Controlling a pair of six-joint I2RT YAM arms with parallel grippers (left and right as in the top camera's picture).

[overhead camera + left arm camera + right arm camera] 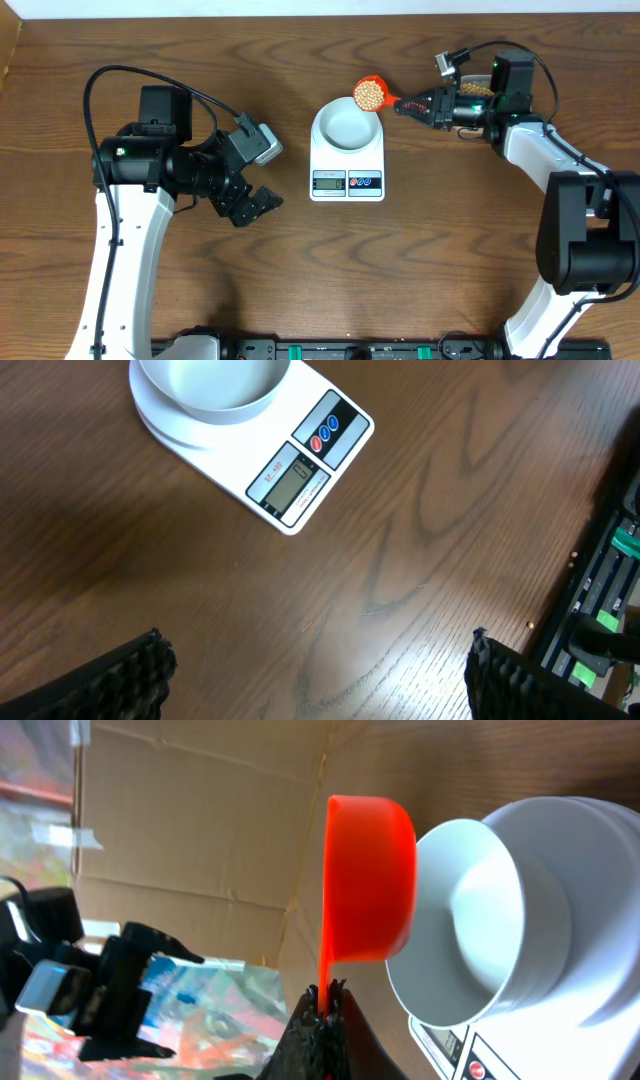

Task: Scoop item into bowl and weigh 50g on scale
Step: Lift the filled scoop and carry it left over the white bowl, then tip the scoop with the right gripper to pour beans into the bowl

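Note:
The pale bowl (347, 125) stands empty on the white scale (347, 180) at mid table; both also show in the left wrist view, bowl (212, 385) and scale (300, 475). My right gripper (415, 103) is shut on the handle of an orange scoop (371, 93) filled with tan beans (371, 95), held at the bowl's far right rim. In the right wrist view the scoop (370, 880) sits beside the bowl (500, 910), with the jaws (325, 1000) clamped on its handle. My left gripper (258, 203) is open and empty, left of the scale.
Cardboard and a colourful sheet show behind the scoop in the right wrist view (200, 830). A rail with green connectors runs along the table's front edge (350, 350). A loose bean lies near that rail in the left wrist view (530, 625).

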